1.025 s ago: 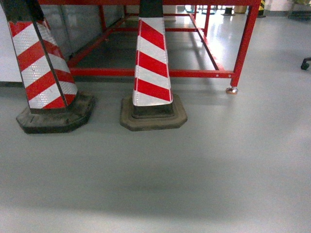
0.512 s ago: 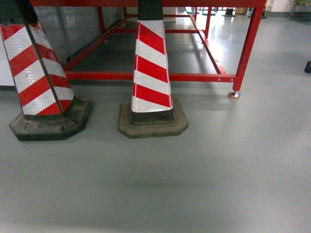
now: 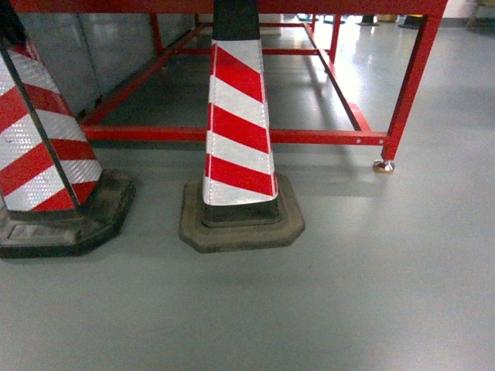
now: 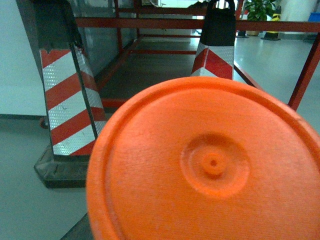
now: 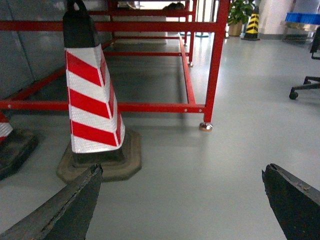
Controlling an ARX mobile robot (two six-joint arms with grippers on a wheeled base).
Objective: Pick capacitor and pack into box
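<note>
A big round orange part with a raised hub at its middle, the capacitor (image 4: 210, 165), fills most of the left wrist view. It hangs off the floor right where my left gripper's jaws sit, so I take that gripper as shut on it; the fingers themselves are hidden behind it. My right gripper (image 5: 182, 172) is open, its dark fingertips (image 5: 85, 190) spread wide over bare grey floor with nothing between them. The box is out of view. Neither gripper shows in the head view.
Two red-and-white striped cones (image 3: 238, 124) (image 3: 39, 147) on dark rubber bases stand close ahead. Behind them is a red steel frame (image 3: 232, 135) with a foot (image 3: 383, 165). An office chair base (image 5: 305, 85) and a blue bin (image 5: 302, 17) lie far right.
The head view has moved closer to the cones: both look larger and lower, the left cone has slid toward the left edge, and the red frame's foot has shifted down and right.
</note>
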